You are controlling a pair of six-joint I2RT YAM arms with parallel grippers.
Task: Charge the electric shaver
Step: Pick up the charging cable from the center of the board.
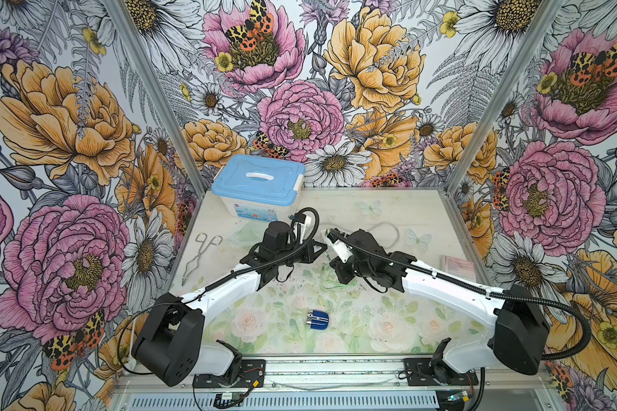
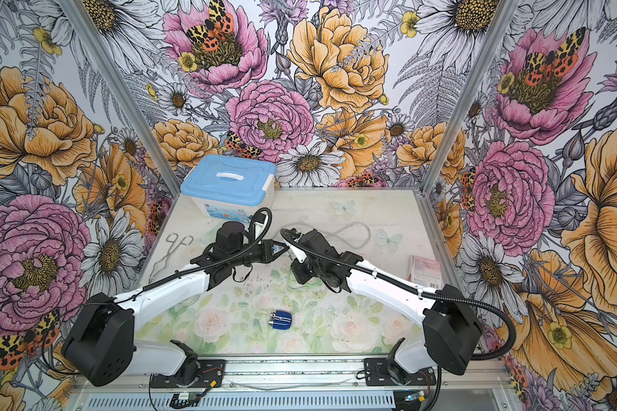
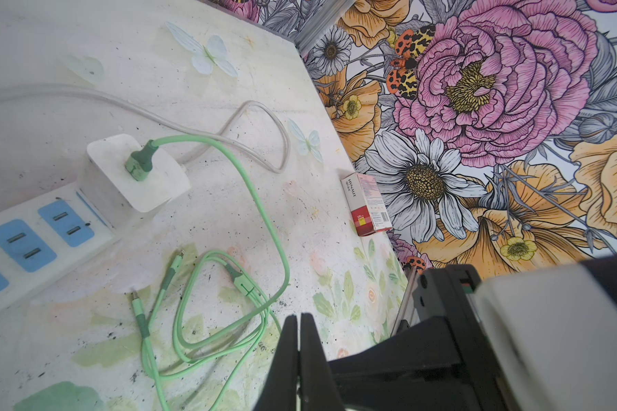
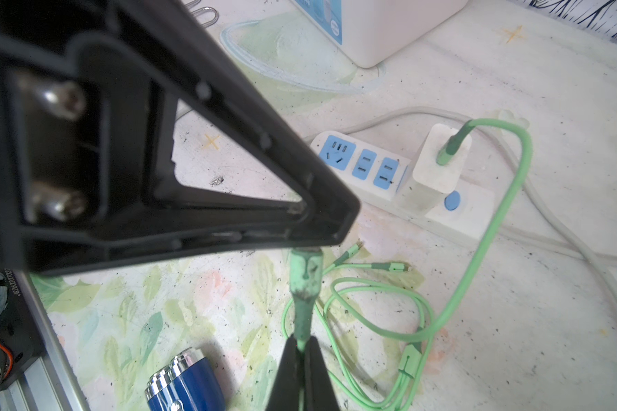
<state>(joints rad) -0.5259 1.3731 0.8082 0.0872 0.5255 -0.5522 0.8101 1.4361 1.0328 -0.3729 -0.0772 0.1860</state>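
**Shaver (image 1: 317,317) lies free at six o'clock — cable pinched on the right**

I read the shaver as light, rigid and glossy, a stubby rounded body that could roll or squirt out of a pinch. It lies on its side at the table's (image 1: 424,213) six o'clock, between the arm bases, silver head toward nine, touched by nothing. I would grip across the blue barrel at its middle, clear of the head; I cannot see the charging port.

My right gripper (image 4: 301,343) pinches the green cable (image 4: 301,284) at a thick moulded joint. The limp cable runs on to the adapter (image 4: 439,167), seated in the strip (image 4: 474,217) near centre. My left gripper (image 3: 297,320) is pressed together and empty, its tip just beside that joint — touching or not, I cannot tell.

The table is hard, flat, scuffed and speckled black; I expect little grip from it. Box (image 1: 257,181) at eleven, tongs (image 1: 200,256) at nine, carton (image 1: 458,267) at three; flowered walls close in on three sides.
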